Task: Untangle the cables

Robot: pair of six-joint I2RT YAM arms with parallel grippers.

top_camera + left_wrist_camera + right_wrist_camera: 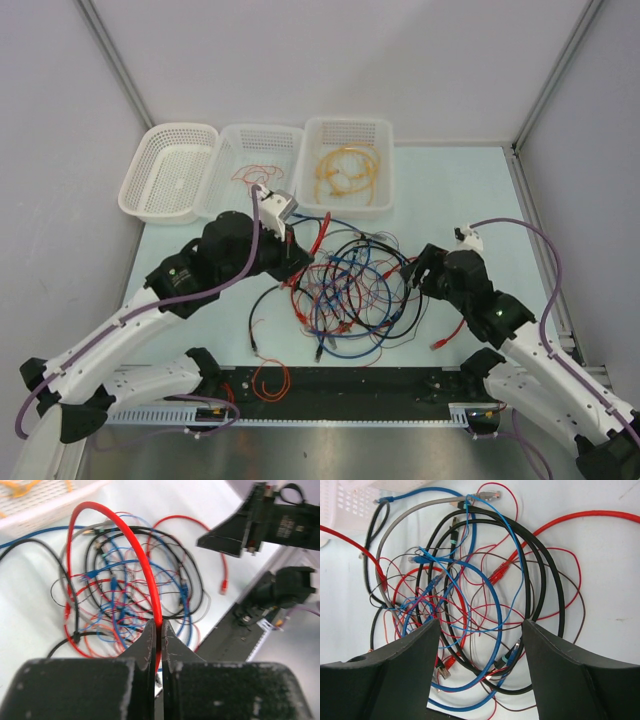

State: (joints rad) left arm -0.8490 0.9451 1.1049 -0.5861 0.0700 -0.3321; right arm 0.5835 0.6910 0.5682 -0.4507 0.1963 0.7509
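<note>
The cables (350, 285) lie in a tangle of red, blue, black and grey loops at the table's middle. My left gripper (297, 248) is at the tangle's left edge. In the left wrist view the left gripper (159, 630) is shut on a thick red cable (135, 545), which arches up and over the pile. My right gripper (408, 272) is at the tangle's right edge. In the right wrist view the right gripper (480, 625) is open and empty just above the pile, with a blue cable (492, 595) and a black cable (540, 565) between its jaws.
Three white baskets stand at the back: the left one (168, 170) is empty, the middle one (258, 158) holds thin red wire, the right one (347, 150) holds yellow-orange cables. An orange wire loop (270, 380) lies near the front rail. A red plug end (447, 335) lies by the right arm.
</note>
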